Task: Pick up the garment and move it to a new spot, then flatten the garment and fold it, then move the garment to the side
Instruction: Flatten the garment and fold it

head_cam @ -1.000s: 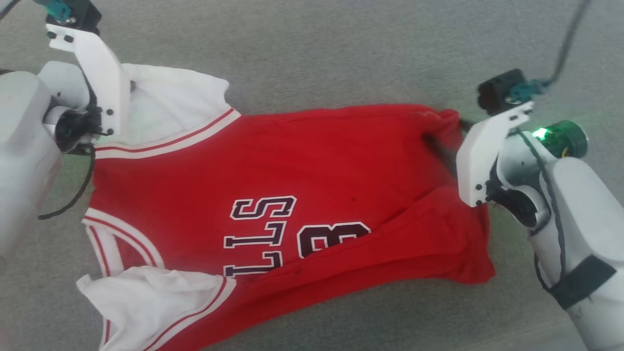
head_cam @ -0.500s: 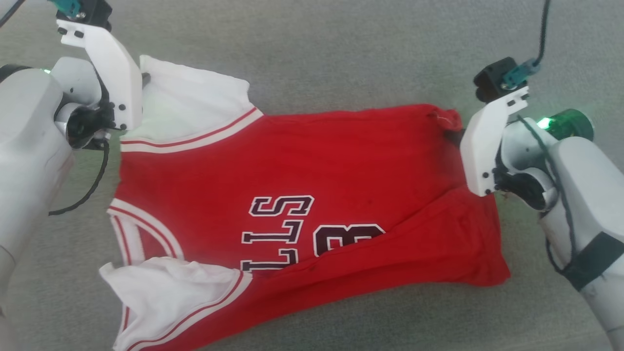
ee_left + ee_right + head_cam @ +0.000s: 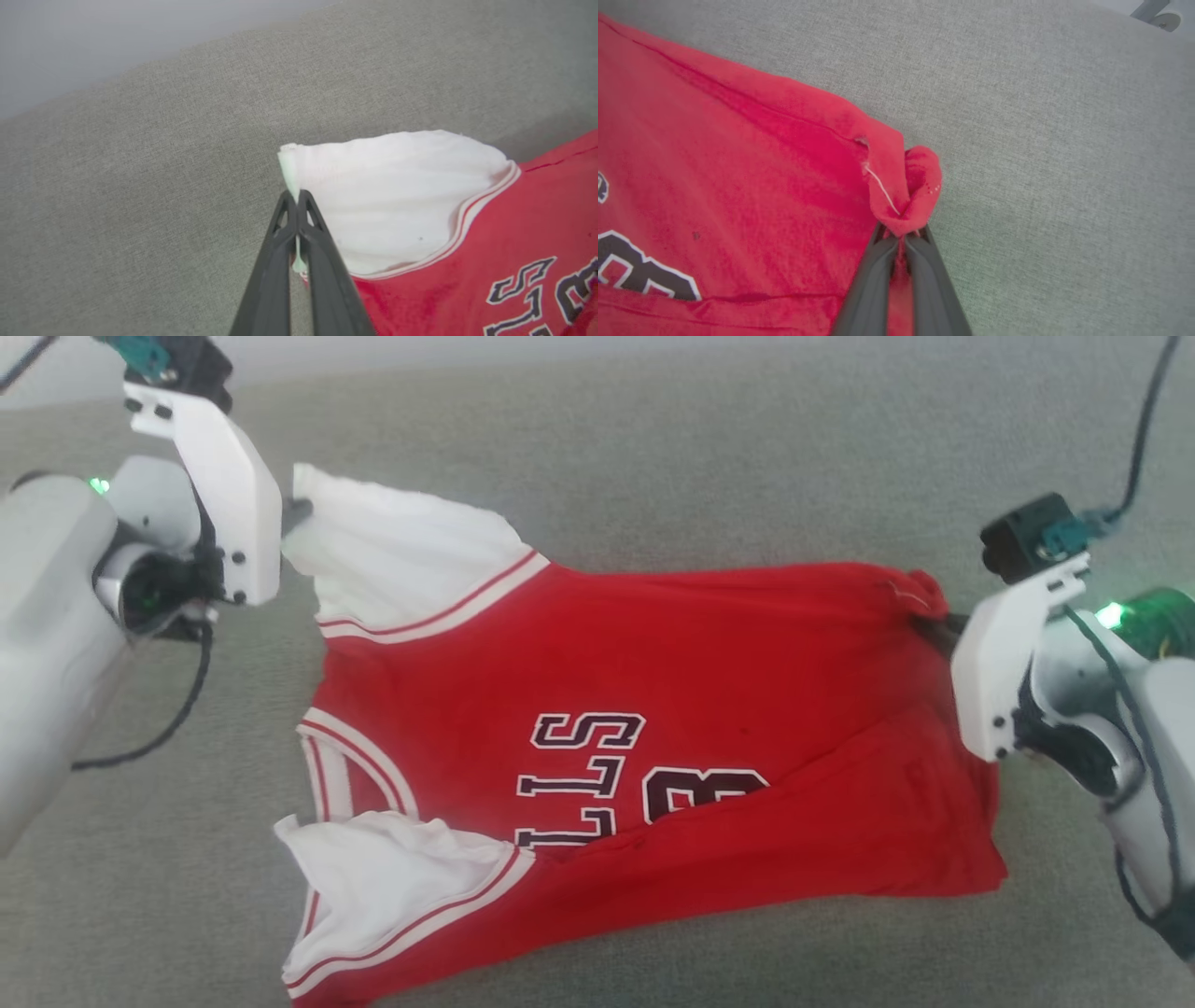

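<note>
Item 1, the garment [image 3: 653,709]: spread lettering-up on the grey surface [image 3: 709,448], 1 white sleeve [image 3: 397,196] pinched in my left gripper [image 3: 297,195], my right gripper [image 3: 901,235] now newly clamped on the red hem corner [image 3: 906,186], so I judge both ends secured for stretching flat.

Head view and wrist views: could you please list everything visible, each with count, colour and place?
garment: one, red with white sleeves and dark lettering, spread on the surface between the two tools.
surface: one, grey fabric, under everything.
cables: four, black, two beside each arm.
left tool: one, dark fingers, shut on the garment's far white sleeve.
right tool: one, dark fingers, shut on the garment's far red hem corner.
</note>
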You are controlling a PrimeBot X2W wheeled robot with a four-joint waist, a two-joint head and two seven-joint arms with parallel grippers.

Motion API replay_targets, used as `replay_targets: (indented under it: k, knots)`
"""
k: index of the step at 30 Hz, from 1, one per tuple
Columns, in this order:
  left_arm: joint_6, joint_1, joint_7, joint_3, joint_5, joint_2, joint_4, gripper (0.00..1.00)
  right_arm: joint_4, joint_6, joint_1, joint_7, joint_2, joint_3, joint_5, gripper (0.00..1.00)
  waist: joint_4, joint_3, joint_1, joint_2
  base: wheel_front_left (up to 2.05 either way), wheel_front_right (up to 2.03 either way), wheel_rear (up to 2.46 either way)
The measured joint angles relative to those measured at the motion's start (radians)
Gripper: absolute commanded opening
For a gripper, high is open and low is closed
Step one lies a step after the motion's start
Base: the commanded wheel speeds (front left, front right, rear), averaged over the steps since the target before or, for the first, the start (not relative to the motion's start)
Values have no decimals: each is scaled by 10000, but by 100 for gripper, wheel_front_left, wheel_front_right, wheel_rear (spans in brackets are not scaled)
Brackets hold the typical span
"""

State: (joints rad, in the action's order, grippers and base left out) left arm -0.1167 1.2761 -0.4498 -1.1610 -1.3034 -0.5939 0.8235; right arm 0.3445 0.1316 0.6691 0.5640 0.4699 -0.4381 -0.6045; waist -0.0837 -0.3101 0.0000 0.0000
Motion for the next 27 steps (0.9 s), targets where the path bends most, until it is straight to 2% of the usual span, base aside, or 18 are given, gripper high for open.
replay_targets:
  k: [3,7,15,18,21,26,27]
  knots:
    - [479,-407,-144,2,-117,-387,-1034,0,-479,0,-547,88,232,259,2,0,155,217,0,0,0,0,0]
    - [1499,-1134,-228,0,-249,-1239,-3126,0,-1060,0,-1349,322,451,654,52,0,336,467,0,0,0,0,0]
    - [4176,-3018,-192,-198,-527,-3313,-8226,0,-1950,0,-2943,851,516,1601,104,0,535,682,0,0,0,0,0]
    - [5009,-3711,-100,-307,-694,-3837,-9492,0,-2098,0,-3481,1058,408,1902,153,0,554,710,0,0,0,0,0]
    - [5455,-4287,90,-355,-880,-4130,-10119,0,-2138,0,-3902,1154,234,2094,199,0,561,761,0,0,0,0,0]
    - [5570,-5156,487,-441,-1430,-3998,-10042,0,-1755,0,-4184,1032,-188,2372,351,0,547,867,0,0,0,0,0]
    - [5488,-5208,579,-451,-1432,-3929,-9919,0,-1668,0,-4183,1016,-261,2435,357,12,550,884,0,0,0,0,0]
